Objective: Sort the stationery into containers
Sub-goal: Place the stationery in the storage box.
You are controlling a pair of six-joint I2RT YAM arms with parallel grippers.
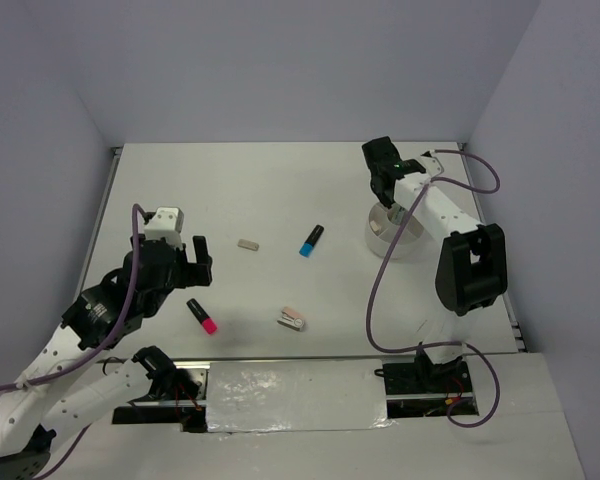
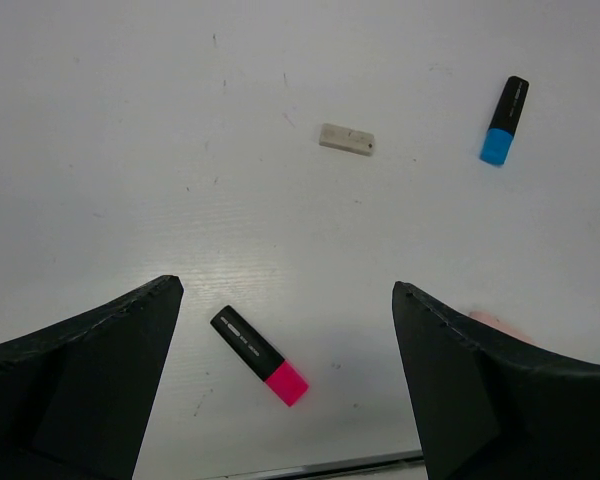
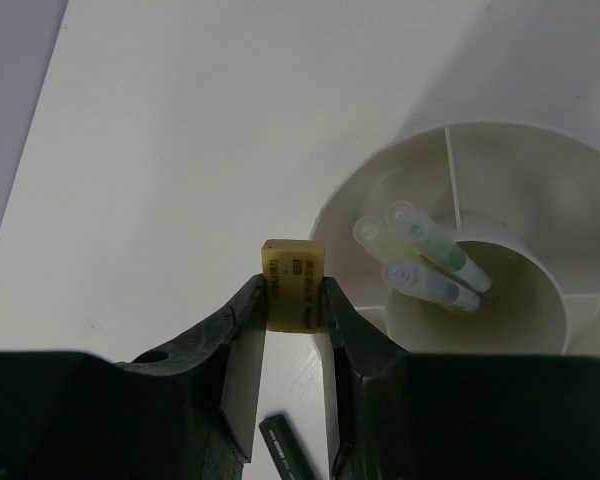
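Right fingers [image 3: 242, 340] clenched on yellowish eraser [image 3: 293, 283]; I note it held just beside tub [image 3: 520, 180] rim. Pens [image 3: 425, 250] in tub centre cup. Left fingers [image 2: 90, 370] released, well apart from tub, above pink highlighter [image 2: 259, 355].

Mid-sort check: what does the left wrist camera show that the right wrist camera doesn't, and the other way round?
Left wrist only: the open left tool hangs over a pink-ended highlighter, with a whitish eraser lying farther off. Right wrist only: the right tool is shut on a yellowish eraser, close to the rim of the white tub, whose middle compartment holds three capped pens. Shared: only the bare white table and the blue-ended marker.
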